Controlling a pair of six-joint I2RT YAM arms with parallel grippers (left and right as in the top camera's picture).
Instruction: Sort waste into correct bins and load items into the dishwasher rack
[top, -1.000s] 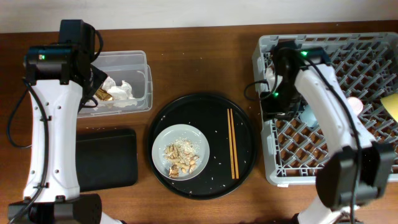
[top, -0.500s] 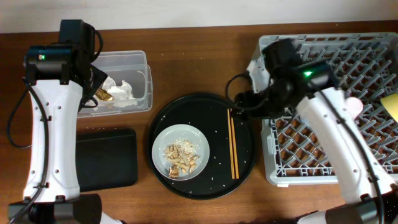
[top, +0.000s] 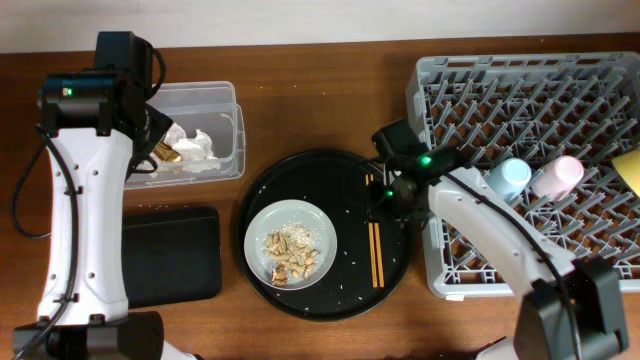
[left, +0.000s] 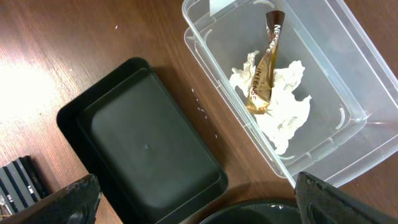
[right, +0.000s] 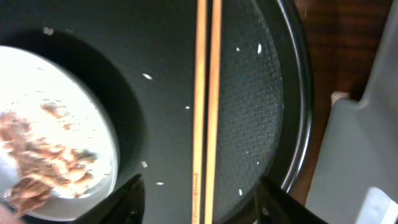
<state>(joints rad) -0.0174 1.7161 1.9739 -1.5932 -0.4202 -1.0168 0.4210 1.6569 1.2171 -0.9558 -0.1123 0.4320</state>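
step in hand: picking up the pair of brown wooden chopsticks (right: 205, 93). we noted them lying side by side on the large round black tray (top: 262, 190), just right of the pale grey round bowl (top: 256, 226) of food scraps. right fingers (right: 126, 198) stood released, one on either side of the pair, gripping nothing. left fingers (left: 68, 200) were spread wide and empty above the clear plastic rectangular tub (left: 323, 68). we judged the next move: lower, pinch both sticks together, lift level, and carry them to the large square grey plastic rack (top: 560, 90).

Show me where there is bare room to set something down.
The black tray is bare. The rack is free behind the blue cup. Bare wood lies between tub and rack. Crowded: the round tray, with bowl, chopsticks and right claw.
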